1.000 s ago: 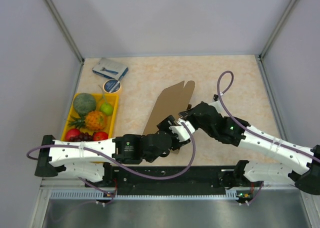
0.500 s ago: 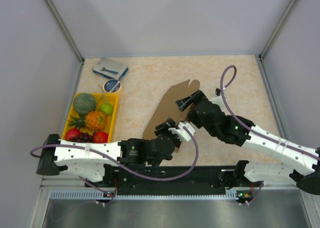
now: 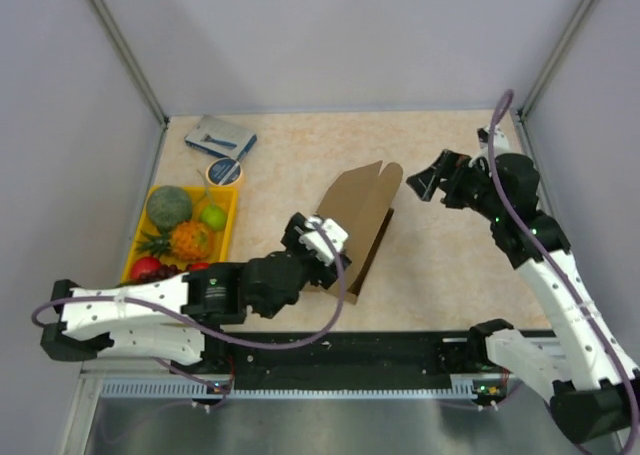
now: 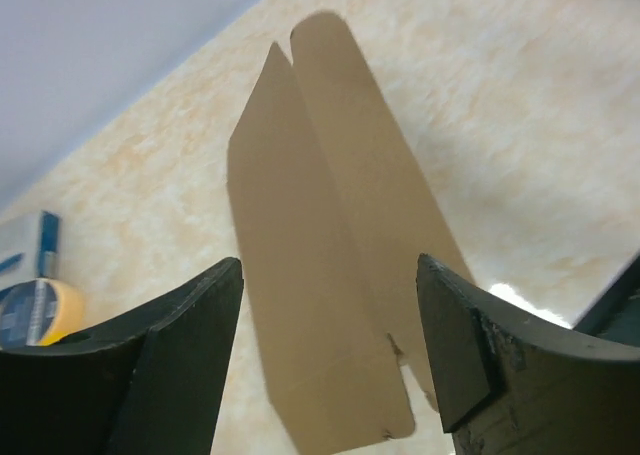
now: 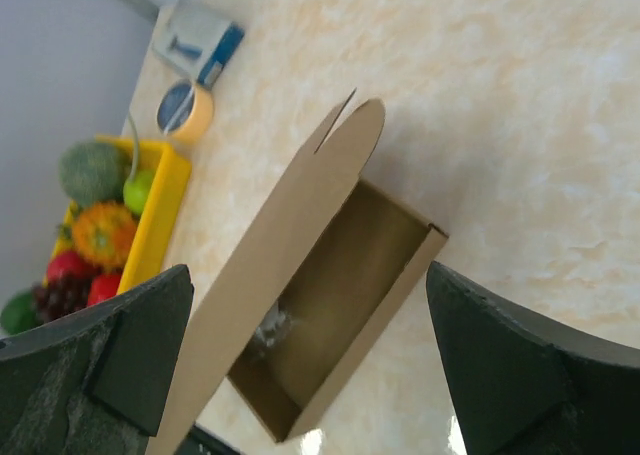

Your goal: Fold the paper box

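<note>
Mid-table (image 3: 300, 145): paper box (image 3: 360, 215) part folded, lid flap raised. left gripper (image 3: 316, 233) jaws open against the flap's near-left side, possibly touching it. right gripper (image 3: 425, 178) jaws wide open, empty, near the right edge, apart from the box.

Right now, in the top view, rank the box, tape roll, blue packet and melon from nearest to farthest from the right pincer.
1. Box, just left of the right pincer, mid-table.
2. Tape roll and blue packet, far-left corner: too close to call.
3. Melon, in the yellow tray, left edge.
</note>
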### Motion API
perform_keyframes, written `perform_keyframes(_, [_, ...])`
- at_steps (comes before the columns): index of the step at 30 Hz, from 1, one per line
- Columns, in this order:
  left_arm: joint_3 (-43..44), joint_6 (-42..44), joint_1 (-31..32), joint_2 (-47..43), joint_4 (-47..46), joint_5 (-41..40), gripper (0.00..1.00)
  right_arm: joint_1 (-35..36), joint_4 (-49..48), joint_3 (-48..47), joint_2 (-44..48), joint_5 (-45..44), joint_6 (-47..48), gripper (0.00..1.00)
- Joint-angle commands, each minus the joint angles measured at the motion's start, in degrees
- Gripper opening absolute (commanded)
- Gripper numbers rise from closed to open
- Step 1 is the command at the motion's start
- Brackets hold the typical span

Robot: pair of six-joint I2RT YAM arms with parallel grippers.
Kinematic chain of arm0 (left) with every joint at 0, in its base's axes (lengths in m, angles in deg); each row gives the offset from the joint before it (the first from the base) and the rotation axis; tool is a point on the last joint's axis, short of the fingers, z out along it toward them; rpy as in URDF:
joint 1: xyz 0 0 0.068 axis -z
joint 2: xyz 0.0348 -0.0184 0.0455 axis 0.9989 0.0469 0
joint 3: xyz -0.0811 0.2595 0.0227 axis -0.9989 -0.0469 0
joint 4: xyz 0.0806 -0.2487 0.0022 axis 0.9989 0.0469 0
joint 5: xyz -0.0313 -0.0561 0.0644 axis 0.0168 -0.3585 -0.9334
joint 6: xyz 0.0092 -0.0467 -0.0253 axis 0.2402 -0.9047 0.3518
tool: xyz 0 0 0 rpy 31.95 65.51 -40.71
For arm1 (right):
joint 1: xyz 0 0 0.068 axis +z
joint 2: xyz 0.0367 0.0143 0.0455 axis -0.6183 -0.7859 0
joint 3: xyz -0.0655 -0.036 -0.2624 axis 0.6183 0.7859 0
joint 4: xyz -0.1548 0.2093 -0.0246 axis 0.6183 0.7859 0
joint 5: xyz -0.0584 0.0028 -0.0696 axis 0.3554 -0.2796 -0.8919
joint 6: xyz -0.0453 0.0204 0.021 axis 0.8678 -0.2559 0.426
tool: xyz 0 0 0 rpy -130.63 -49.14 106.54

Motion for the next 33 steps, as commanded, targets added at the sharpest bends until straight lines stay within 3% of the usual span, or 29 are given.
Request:
perform_keyframes(1, [6.3, -14.2, -1.2, -8.1, 7.2, 7.9, 0.79, -8.5, -0.9, -2.5, -7.7, 27.8, 6.6, 0.99])
perform_keyframes(4, [6.5, -19.6, -5.1, -12.8, 11.5, 14.4, 0.92, -9.9, -4.8, -1.7, -14.5, 37.7, -0.2, 0.98])
perform_keyframes(5, [6.4, -20.7, -6.8, -13.5, 12.6, 17.7, 0.95, -9.9, -4.9, -1.7, -15.9, 39.3, -1.8, 0.93])
perform_keyframes(7, [5.1, -23.5, -11.4, -15.0, 15.6, 25.8, 0.96, -9.4, -6.0, -1.0, -18.2, 39.6, -6.9, 0.89])
perform_keyframes(11, [0.8, -26.1, -12.5, -17.7, 16.0, 27.3, 0.96, -5.0, -13.5, 0.9, -19.6, 40.8, -16.1, 0.85])
perform_keyframes(15, [-1.4, -28.3, -12.6, -21.2, 13.5, 26.8, 0.95, 1.5, -9.8, -0.5, -22.6, 33.5, -21.9, 0.76])
perform_keyframes(16, [-1.5, -28.4, -12.6, -21.8, 13.1, 26.9, 0.94, 2.3, -9.4, -0.3, -23.1, 32.3, -23.3, 0.61])
perform_keyframes(18, [-1.4, -28.9, -12.6, -22.6, 12.7, 26.8, 0.94, 4.6, -7.9, 0.2, -23.3, 27.0, -29.6, 0.55])
perform_keyframes(19, [-1.0, -29.0, -12.7, -22.9, 12.8, 26.7, 0.93, 5.2, -7.8, 1.6, -22.9, 24.9, -32.1, 0.44])
perform_keyframes(21, [-0.7, -29.0, -12.6, -23.2, 12.9, 26.8, 0.93, 7.4, -7.7, 2.8, -20.7, 17.9, -38.1, 0.41])
perform_keyframes(25, [0.0, -28.3, -12.6, -23.2, 12.5, 28.1, 0.92, 9.5, -7.4, 3.5, -18.6, 11.7, -46.2, 0.00])
perform_keyframes(33, [-1.7, -27.3, -12.6, -26.1, 10.5, 31.0, 0.91, 16.8, 10.9, -4.6, -16.8, -11.8, -59.0, 0.00])
